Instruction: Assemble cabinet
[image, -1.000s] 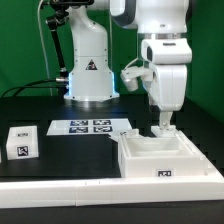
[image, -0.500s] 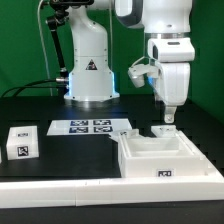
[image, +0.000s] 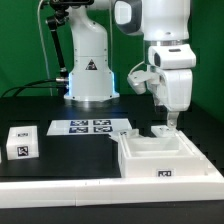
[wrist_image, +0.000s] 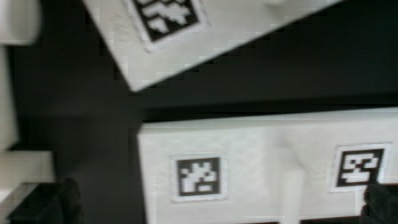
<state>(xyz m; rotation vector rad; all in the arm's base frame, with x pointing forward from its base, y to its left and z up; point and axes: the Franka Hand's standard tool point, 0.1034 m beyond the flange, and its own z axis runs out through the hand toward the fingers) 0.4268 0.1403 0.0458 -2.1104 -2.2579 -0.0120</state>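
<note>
The cabinet body (image: 158, 158), a large open white box with a tag on its front, sits at the front on the exterior view's right. A small white tagged piece (image: 162, 131) lies just behind it. My gripper (image: 172, 121) hangs open a little above that piece, holding nothing. In the wrist view the piece (wrist_image: 267, 165) shows two tags, and my gripper (wrist_image: 214, 205) has its dark fingertips (wrist_image: 68, 200) spread wide over it. Another white tagged block (image: 20, 142) stands at the exterior view's left.
The marker board (image: 90, 127) lies flat in the middle. The white robot base (image: 88, 75) stands at the back. The table's white front edge (image: 60, 190) runs along the front.
My gripper has lowered toward the small piece behind the cabinet body and shifted slightly toward the exterior view's right. The piece stays on the table.
</note>
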